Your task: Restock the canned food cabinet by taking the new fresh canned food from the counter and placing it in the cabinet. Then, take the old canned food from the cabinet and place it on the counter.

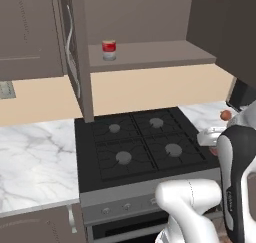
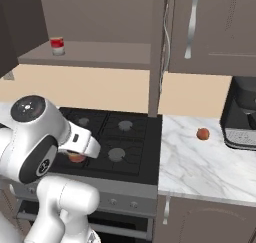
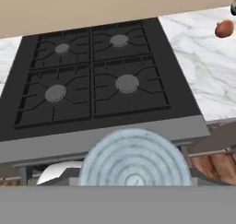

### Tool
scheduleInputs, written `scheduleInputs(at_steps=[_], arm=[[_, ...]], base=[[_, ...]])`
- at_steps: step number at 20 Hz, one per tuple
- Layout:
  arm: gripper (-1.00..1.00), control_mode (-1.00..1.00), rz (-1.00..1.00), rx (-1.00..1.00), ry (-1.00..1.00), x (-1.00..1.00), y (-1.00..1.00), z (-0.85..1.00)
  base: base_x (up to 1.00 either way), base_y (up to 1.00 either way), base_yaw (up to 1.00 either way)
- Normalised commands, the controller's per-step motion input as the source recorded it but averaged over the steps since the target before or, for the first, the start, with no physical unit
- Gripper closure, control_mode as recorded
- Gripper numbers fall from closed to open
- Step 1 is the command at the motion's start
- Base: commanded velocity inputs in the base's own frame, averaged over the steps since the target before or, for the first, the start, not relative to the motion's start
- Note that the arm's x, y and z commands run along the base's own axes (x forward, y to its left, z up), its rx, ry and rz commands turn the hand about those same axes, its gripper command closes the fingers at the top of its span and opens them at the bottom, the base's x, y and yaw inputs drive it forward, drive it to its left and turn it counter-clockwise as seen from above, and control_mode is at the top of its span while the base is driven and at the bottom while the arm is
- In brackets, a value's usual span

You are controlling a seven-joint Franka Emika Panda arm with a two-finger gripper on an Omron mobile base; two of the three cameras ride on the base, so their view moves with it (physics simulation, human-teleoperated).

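The hand (image 3: 133,179) is pinching the new can (image 3: 136,159) over the stovetop (image 3: 99,75). It should be lifting steadily toward the cabinet shelf (image 1: 150,54), landing at three o'clock of the old can (image 1: 109,50).

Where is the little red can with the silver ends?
The small red can with silver-white ends stands alone on the dark grey-brown wall cabinet's shelf, above the black four-burner stovetop; it is toward the shelf's left end in both base views.

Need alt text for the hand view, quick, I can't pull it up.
The ribbed silver top of a can held in the gripper fills the bottom centre. Beyond it lies the black four-burner stovetop, with white marble counter and a round red fruit at upper right.
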Motion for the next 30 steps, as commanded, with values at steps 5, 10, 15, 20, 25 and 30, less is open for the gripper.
scheduleInputs(at_steps=[5,10,15,20,25,30], arm=[[1.0,-1.0,0.05,0.0,-0.29,0.0,0.17,0.77],[1.0,-1.0,0.03,-0.04,-0.16,0.09,0.38,0.95],[1.0,-1.0,0.0,-0.05,0.0,0.27,0.35,1.0],[1.0,-1.0,0.0,-0.05,0.04,0.5,0.18,0.94],[1.0,-1.0,0.02,-0.01,0.08,0.54,0.0,0.34],[1.0,-1.0,0.0,0.0,0.01,0.1,0.0,-0.18]], base=[[0.0,0.0,0.0],[0.0,0.0,0.0],[0.0,0.0,0.0],[0.0,0.0,0.0],[0.0,0.0,0.0],[0.0,0.0,0.0]])
